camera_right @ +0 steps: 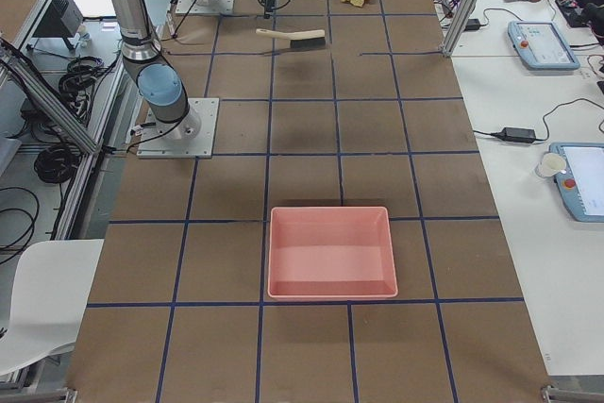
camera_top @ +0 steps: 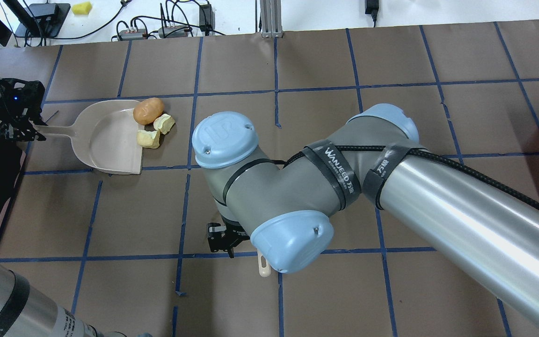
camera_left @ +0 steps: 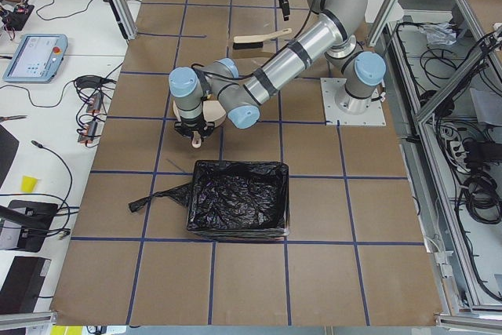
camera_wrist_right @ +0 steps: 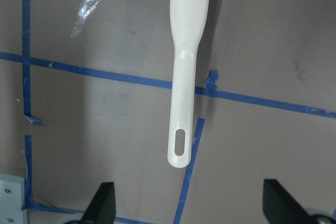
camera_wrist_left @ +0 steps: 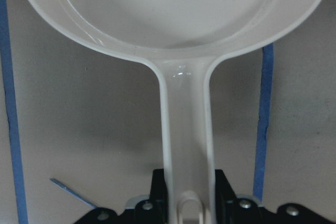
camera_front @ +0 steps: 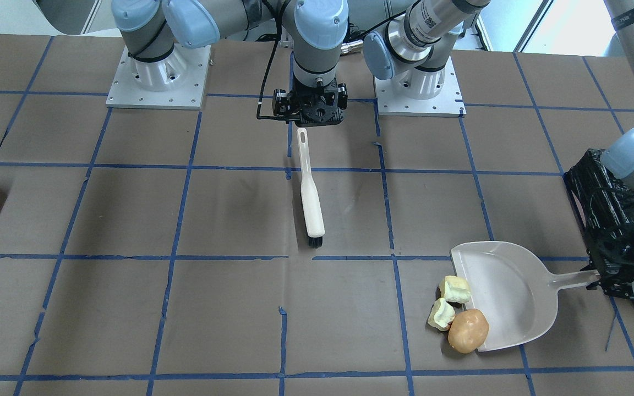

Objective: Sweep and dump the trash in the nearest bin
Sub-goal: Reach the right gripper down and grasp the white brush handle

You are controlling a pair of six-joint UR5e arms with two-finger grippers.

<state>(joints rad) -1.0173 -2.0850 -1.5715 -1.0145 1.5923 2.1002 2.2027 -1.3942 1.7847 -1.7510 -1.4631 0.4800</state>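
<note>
A beige dustpan (camera_front: pixel 507 297) is held tilted, its handle raised off the table. My left gripper (camera_front: pixel 603 275) is shut on the end of its handle (camera_wrist_left: pixel 186 145). A brown potato (camera_front: pixel 468 330) and two yellow-green scraps (camera_front: pixel 454 290) sit at the pan's open lip. A white brush (camera_front: pixel 310 192) with black bristles lies on the table at mid-table. My right gripper (camera_wrist_right: pixel 191 208) hovers open just above the handle's end, not touching it. The bin (camera_left: pixel 238 198), lined with a black bag, stands beside the left arm (camera_front: pixel 614 220).
A pinkish-red tray (camera_right: pixel 330 252) sits far off on the robot's right side of the table. The right arm's elbow (camera_top: pixel 269 187) hangs over mid-table and hides most of the brush from overhead. Blue tape lines grid the brown table.
</note>
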